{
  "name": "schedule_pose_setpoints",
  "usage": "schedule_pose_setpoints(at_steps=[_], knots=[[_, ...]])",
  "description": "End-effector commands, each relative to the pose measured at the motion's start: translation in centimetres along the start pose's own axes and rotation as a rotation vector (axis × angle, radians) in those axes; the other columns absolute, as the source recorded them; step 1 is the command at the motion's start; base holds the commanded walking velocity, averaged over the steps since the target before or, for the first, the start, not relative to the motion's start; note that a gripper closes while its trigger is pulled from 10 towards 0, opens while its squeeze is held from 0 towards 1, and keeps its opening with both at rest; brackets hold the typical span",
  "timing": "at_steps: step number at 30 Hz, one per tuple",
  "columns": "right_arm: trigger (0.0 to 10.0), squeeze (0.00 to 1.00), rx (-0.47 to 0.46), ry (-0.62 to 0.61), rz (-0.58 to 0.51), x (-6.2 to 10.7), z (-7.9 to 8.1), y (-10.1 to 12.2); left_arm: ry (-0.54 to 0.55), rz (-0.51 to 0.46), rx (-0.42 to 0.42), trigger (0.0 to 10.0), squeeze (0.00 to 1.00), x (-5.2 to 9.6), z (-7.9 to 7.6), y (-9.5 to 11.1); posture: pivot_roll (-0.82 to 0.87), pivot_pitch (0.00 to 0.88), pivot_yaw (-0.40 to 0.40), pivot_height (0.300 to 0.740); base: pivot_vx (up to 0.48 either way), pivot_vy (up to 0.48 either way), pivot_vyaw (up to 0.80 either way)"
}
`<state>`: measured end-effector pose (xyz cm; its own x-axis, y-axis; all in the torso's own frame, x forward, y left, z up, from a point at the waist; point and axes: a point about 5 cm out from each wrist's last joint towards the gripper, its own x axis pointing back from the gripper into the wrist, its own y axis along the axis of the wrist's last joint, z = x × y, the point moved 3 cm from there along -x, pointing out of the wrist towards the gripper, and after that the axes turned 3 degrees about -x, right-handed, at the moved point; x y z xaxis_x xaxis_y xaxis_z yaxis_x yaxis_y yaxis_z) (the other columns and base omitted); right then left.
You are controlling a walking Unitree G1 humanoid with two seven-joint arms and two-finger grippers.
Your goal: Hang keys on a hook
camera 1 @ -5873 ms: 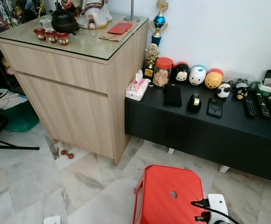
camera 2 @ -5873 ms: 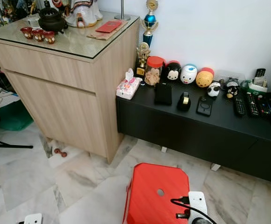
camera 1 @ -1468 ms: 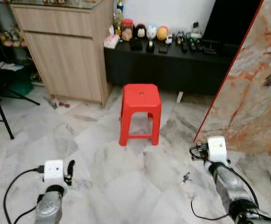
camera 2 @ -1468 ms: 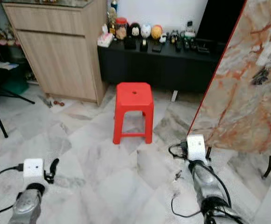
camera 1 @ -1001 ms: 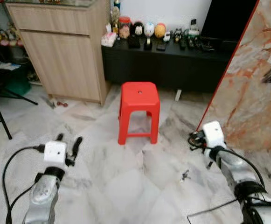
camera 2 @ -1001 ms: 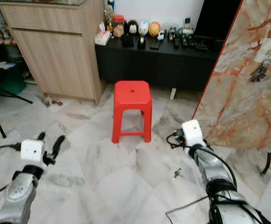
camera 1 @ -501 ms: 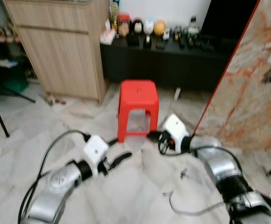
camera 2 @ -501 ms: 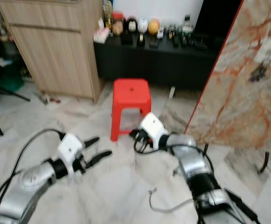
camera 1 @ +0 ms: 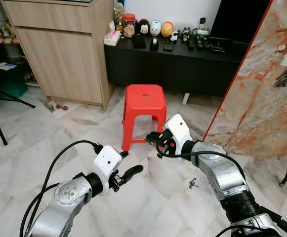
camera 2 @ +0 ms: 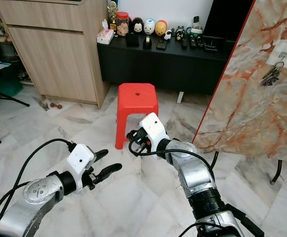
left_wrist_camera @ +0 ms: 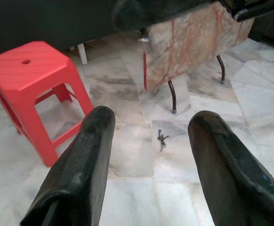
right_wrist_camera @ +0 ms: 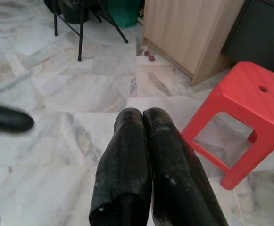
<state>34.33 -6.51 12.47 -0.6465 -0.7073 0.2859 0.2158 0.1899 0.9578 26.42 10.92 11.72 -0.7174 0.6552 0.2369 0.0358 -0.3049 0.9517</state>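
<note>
**One small bunch of keys, lying loose on the floor**

One bunch of keys (camera 1: 191, 184) lies flat on the marble floor (camera 1: 29, 143), to my right and in front, near the foot of the leaning marble slab (camera 1: 262, 94) and apart from the red stool (camera 1: 144, 101). Through my left wrist camera I see it on the tile between my two fingers, well beyond them. Another bunch already hangs on a hook (camera 1: 285, 76) high on the slab.

I judge the keys light, hard and thin. Metal on polished stone will slide away if I push it sideways, and the loose pieces will dangle once lifted. The best hold is probably across the ring or the thickest cluster, coming straight down with fingertips grazing the tile. Which part is the ring I cannot tell; it is too small.

My left gripper (camera 1: 126, 170) has its fingers spread wide, held well above the floor. My right gripper (camera 1: 155, 142) has its fingers pressed together on nothing, held in front of the stool.

Half a second ago both arms were about where they are now, in a blurred picture. Earlier they were much lower and wider apart. The keys have not moved on the floor.
</note>
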Motion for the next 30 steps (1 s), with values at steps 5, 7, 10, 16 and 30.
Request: schedule_pose_setpoints(at_steps=[5, 7, 10, 16, 30], knots=[[10.0, 0.00, -0.050, 0.009, -0.022, 0.2, 1.2, 1.1, 0.018, 0.079, -0.008, 10.0, 0.00, -0.8, -0.6, -0.3, 0.04, 0.017, -0.098, 0.740, 0.000, 0.000, 0.00], [10.0, 0.00, -0.051, 0.032, 0.000, 0.0, 2.0, 0.7, 0.009, 0.084, -0.009, 10.0, 0.00, -0.9, -0.8, -0.3, 0.04, 0.013, -0.098, 0.740, 0.000, 0.000, 0.00], [10.0, 0.00, -0.077, 0.060, 0.023, -0.3, 3.5, 0.1, 0.017, 0.075, 0.015, 10.0, 0.00, -1.2, -0.9, 0.1, 0.04, 0.011, -0.099, 0.740, 0.000, 0.000, 0.00], [10.0, 0.00, -0.131, 0.076, 0.038, -0.5, 5.2, -0.2, 0.065, 0.080, 0.028, 10.0, 0.00, -1.4, -0.5, 0.3, 0.05, 0.012, -0.098, 0.740, 0.000, 0.000, 0.00], [10.0, 0.00, -0.177, 0.064, 0.040, -0.7, 5.9, 0.1, 0.103, 0.089, 0.056, 10.0, 0.00, -1.6, -0.2, 0.2, 0.05, 0.033, -0.104, 0.740, 0.000, 0.000, 0.00]])
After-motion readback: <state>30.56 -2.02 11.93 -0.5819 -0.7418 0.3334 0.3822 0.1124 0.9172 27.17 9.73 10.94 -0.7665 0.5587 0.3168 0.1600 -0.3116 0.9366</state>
